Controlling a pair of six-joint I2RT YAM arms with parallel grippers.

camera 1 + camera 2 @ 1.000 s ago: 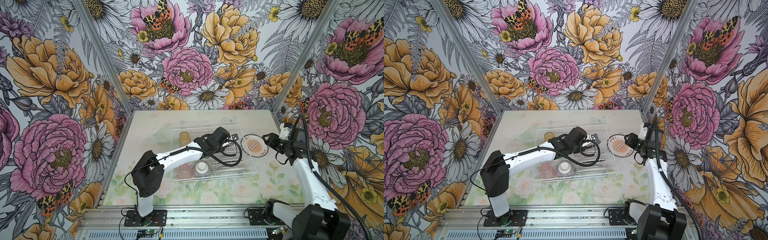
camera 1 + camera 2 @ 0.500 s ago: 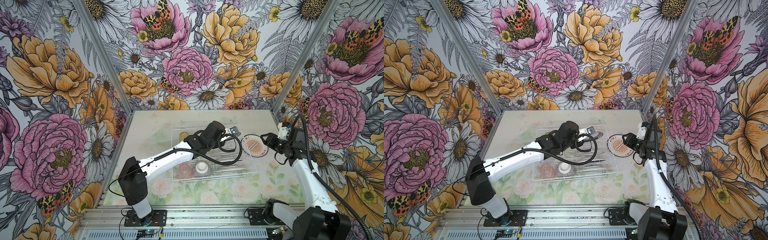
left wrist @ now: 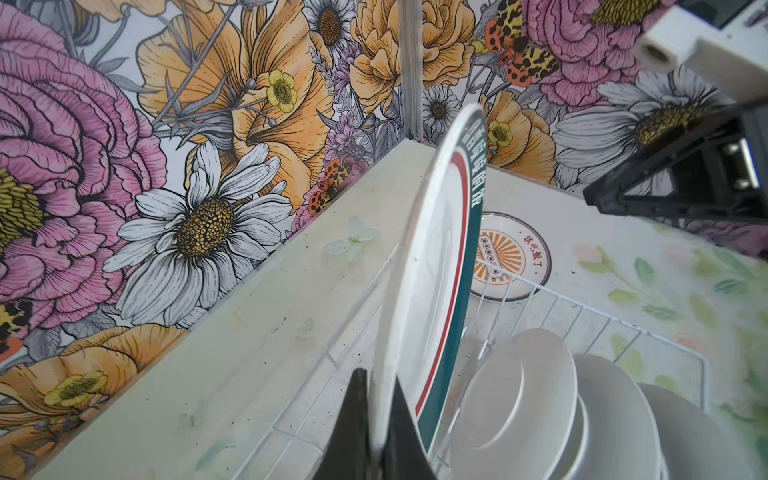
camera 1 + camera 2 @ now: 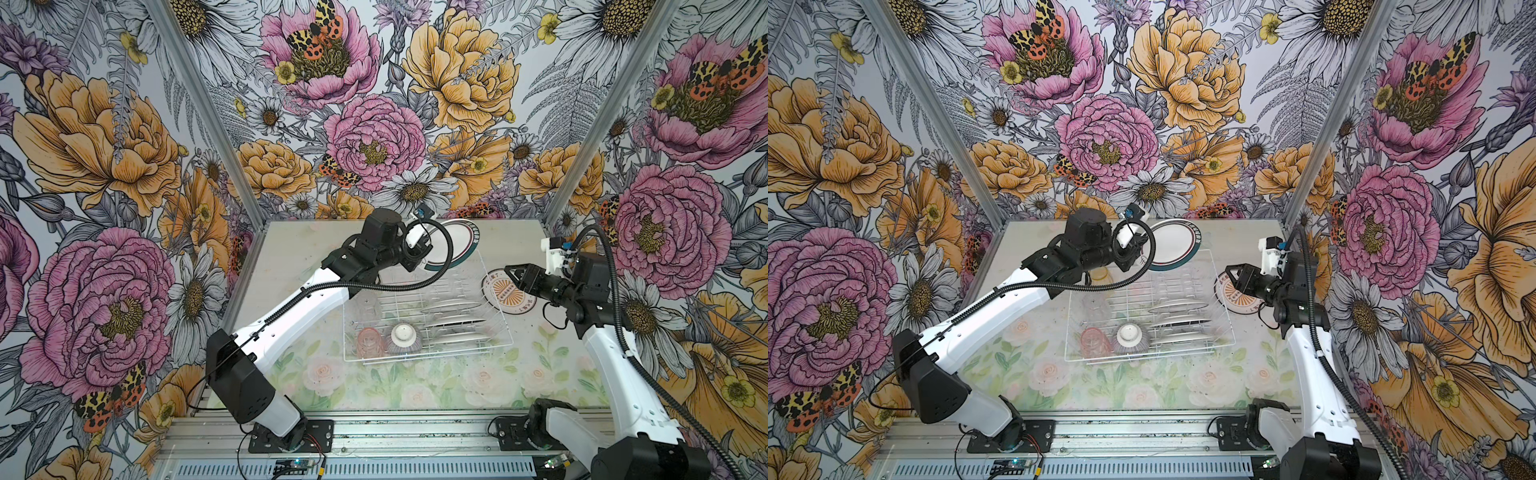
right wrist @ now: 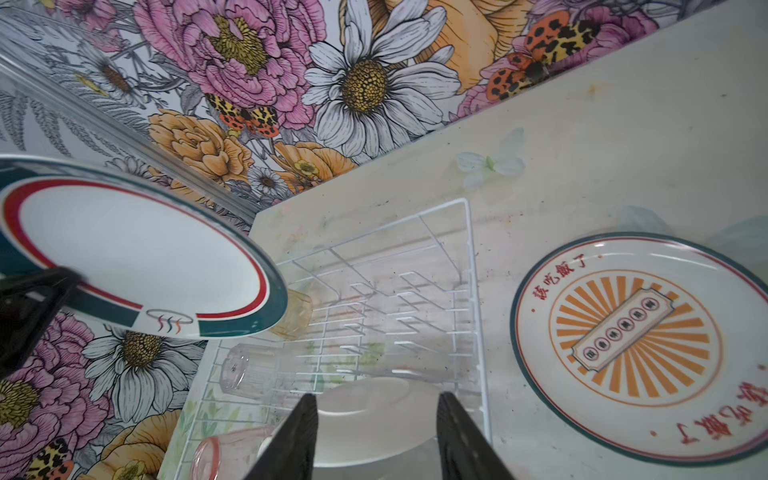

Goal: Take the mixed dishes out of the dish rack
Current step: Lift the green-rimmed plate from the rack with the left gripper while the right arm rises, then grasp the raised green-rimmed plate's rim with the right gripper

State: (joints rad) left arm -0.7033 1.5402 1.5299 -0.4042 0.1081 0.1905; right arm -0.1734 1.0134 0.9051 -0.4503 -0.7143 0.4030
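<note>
My left tool point(image 3: 380, 419) is pinching the green-rimmed plate point(image 4: 461, 245) by its rim, tilted above the dish rack's point(image 4: 504, 320) 12 o'clock side. It's probably slick, stiff and chippable, so rim grabs only. Right tool point(image 5: 378, 399) is half-open and empty at the rack's 3 o'clock.

You're in a robot test booth, not a home kitchen: flower-printed wall panels point(image 4: 374, 124) meet at bare aluminium corner posts point(image 4: 212, 124), boxing in a pale floral surface point(image 4: 415, 395), with two white-and-black robot arms point(image 4: 291, 316) bolted to a slotted aluminium rail point(image 4: 415, 436) along its near edge.
</note>
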